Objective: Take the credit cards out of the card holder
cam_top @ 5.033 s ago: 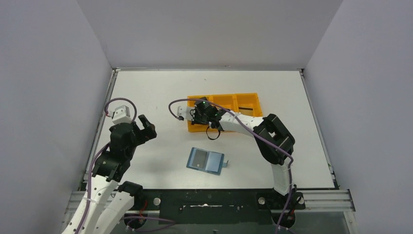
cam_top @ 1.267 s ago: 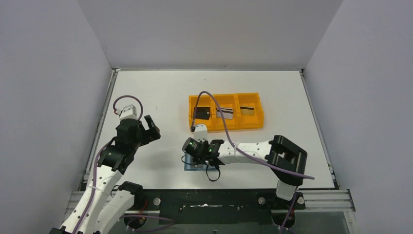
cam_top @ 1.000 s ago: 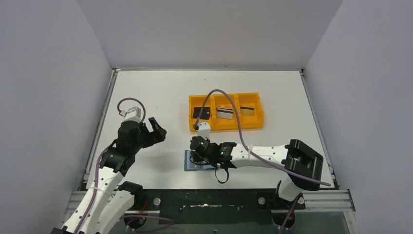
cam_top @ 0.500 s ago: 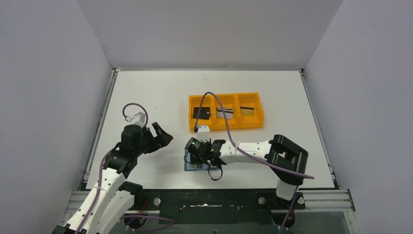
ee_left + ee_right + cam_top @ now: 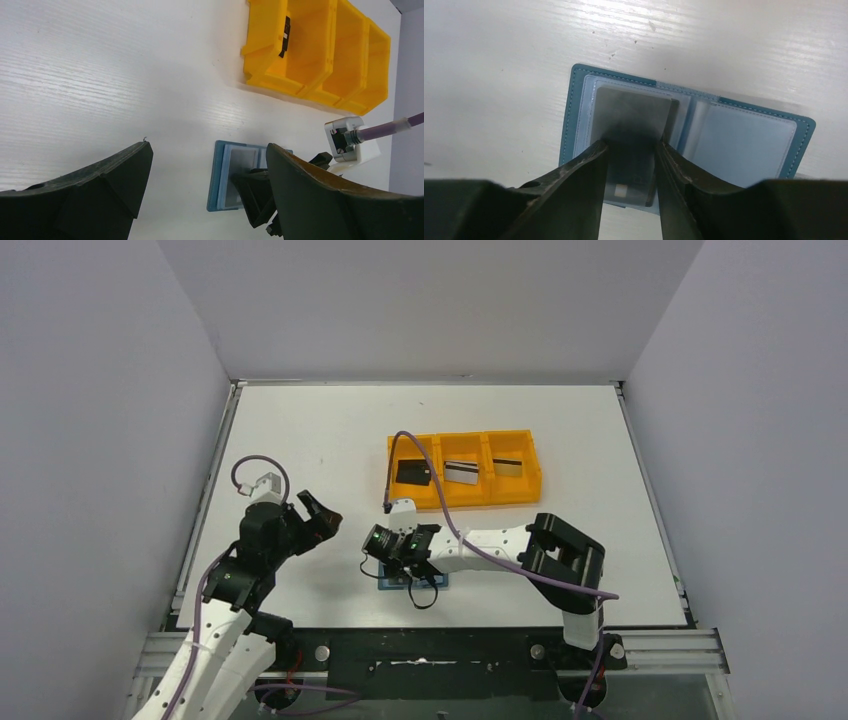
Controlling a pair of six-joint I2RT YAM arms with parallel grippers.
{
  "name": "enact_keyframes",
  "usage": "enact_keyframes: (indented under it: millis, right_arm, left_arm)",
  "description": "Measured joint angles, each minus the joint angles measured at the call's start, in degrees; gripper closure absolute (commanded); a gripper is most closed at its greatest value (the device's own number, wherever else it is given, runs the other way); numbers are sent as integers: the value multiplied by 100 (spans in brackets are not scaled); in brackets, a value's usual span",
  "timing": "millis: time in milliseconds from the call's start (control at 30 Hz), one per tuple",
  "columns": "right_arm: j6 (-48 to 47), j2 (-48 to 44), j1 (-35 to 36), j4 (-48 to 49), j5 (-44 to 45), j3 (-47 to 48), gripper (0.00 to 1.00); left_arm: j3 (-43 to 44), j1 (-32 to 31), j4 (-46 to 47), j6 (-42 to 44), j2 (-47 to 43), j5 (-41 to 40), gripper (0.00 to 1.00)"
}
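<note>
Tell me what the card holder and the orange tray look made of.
Card holder: probably faux leather or vinyl, matte teal with a stitched border. Its inner pockets look like glossy clear plastic. Orange tray: rigid moulded plastic, to judge by its smooth, uniform walls.

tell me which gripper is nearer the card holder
Right. The right gripper is directly over the open card holder, lowered at its left half. The left gripper hangs off to the holder's left above the table, apart from it.
</note>
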Motion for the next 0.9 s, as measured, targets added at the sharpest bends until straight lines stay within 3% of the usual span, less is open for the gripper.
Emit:
enact_keyframes:
  millis: [200, 433, 667, 900]
  right_arm:
    - [22, 122, 0, -157, 94, 173, 85]
    - [13, 120, 0, -188, 138, 173, 98]
    - [-11, -7, -20, -11, 81, -9, 100]
    - [-7, -691, -341, 745, -498, -929, 100]
  left_arm:
    - [0, 0, -17, -42, -20, -116, 15]
    - [-2, 0, -15, -46, 90, -107, 15]
    - [-2, 0, -7, -44, 306, 96, 15]
    - [-83, 4, 365, -105, 553, 723, 15]
